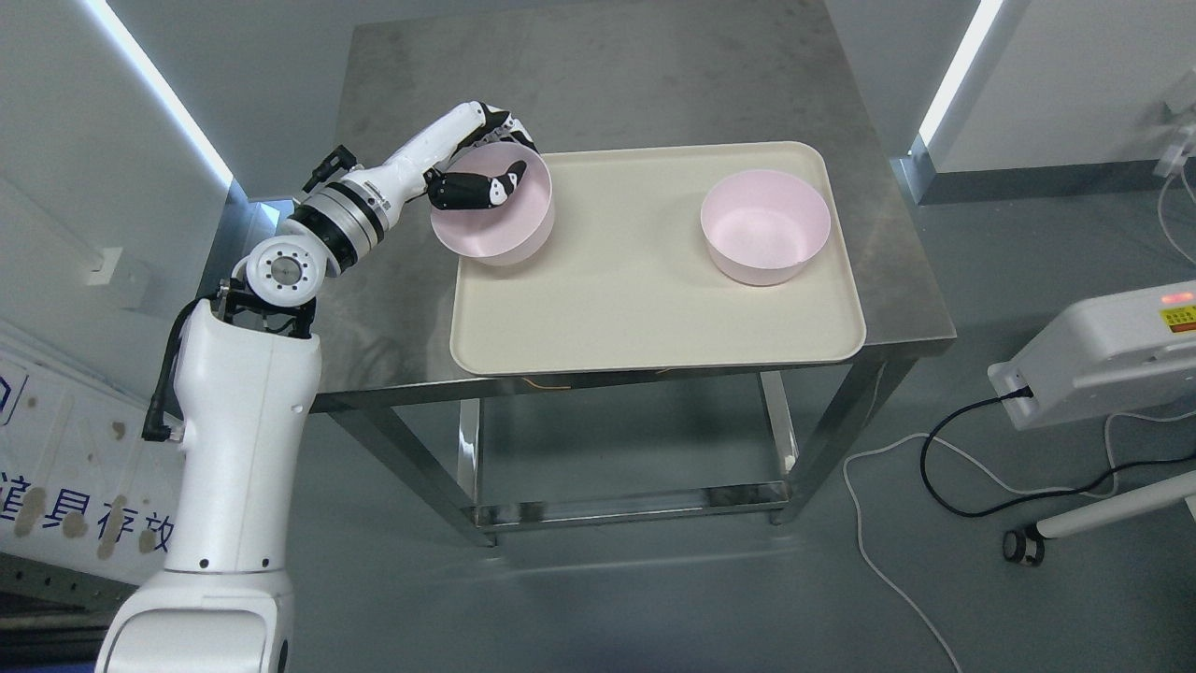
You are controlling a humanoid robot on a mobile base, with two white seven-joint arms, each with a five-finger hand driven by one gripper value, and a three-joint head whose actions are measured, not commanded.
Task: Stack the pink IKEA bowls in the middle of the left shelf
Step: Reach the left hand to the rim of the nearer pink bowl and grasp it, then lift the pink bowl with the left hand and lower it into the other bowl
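Pink bowl (493, 220) sits tilted at approx 10 o'clock on the cream tray (654, 308), over the tray's left edge, mouth tipped toward the arm. Left hand (478, 168) has it pinched at the rim: black thumb inside the bowl, other fingers (505, 131) wrapped round the outer wall at the far side. Left arm comes up from the 7 o'clock corner w/ the elbow over the table's left edge. Second pink bowl (766, 227) stands upright at approx 2 o'clock on the tray, well apart from the first, untouched. Tray rests on a steel table (617, 84). White device (1103, 360) w/ black cable at 4 o'clock on the floor.
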